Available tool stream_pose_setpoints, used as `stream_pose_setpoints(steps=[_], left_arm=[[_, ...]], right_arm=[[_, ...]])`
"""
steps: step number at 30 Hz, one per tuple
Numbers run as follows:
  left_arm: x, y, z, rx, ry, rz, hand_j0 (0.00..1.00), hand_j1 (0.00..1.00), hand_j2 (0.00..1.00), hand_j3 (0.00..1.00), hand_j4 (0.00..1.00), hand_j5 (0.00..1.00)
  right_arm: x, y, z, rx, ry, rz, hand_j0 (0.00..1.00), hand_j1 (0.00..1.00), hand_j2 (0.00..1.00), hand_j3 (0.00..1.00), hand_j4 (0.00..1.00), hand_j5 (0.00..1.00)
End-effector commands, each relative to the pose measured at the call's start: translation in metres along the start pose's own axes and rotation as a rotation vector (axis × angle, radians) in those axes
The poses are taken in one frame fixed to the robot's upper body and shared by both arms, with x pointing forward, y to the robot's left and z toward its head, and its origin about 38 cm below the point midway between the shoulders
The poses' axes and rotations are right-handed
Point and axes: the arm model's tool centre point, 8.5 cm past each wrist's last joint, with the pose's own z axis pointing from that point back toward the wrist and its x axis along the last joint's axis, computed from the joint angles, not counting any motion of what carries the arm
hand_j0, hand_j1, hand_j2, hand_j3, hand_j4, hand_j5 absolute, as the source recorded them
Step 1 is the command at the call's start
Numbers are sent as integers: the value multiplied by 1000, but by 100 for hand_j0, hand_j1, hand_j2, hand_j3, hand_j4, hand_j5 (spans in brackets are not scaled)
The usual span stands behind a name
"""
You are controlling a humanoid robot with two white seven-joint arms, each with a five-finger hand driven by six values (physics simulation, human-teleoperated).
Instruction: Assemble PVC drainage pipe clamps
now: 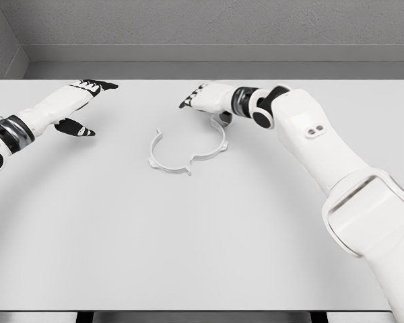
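We see the clamp (pixel 186 149) lying flat on the table (pixel 188 242), a bit behind the table's middle. It's a thin white ring, open at the far side, with small tabs sticking out along its rim: one at the near edge, one at the right. The clamp's far right end sits partly under the right hand.

Right hand (pixel 205 98) hovers just behind the clamp's far right edge, palm down, dark-tipped fingers (pixel 187 102) stretched out toward the left and relaxed. Nothing is held in it. We can't tell whether it touches the ring; it looks just above it. Its arm runs from the clamp out to the lower right corner, elbow bent, forearm crossing over the table's right half.

Left hand (pixel 84 94) is well to the left of the clamp, near the table's far left side. Fingers are extended toward the back, thumb (pixel 77 128) spread off to the side pointing toward the clamp. It's empty. Its arm leaves at the left edge.

The table is plain white; behind it is a grey wall (pixel 202 23).
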Motion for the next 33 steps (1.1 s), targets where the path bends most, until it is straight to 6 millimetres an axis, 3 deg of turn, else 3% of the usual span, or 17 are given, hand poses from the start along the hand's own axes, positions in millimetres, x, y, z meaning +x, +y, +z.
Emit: stream_pose_setpoints(steps=[1,22,24,27,31,33], left_arm=[[-1,1,1,7,2,5,100,100,100,100,100,100],[-1,1,1,6,3,6,100,100,100,100,100,100],[0,4,-1,10,-1,2,100,100,100,100,100,100],[3,3,-4,8,-8,4,100,100,100,100,100,100],[8,0,-9,7,-22,6,100,100,100,100,100,100],[16,-5,-16,2,-42,13,100,100,100,100,100,100]], right_arm=[[6,-5,-1,-12,-26,15,100,100,100,100,100,100],[40,-30,-6,-64,-127,113,100,100,100,100,100,100],[32,-25,-5,-60,-110,70,100,100,100,100,100,100],[-5,-1,3,-21,-20,-54,100,100,100,100,100,100],[-29,-30,20,-171,9,-195,100,100,100,100,100,100],[-20,-94,43,-398,-84,-186,100,100,100,100,100,100]])
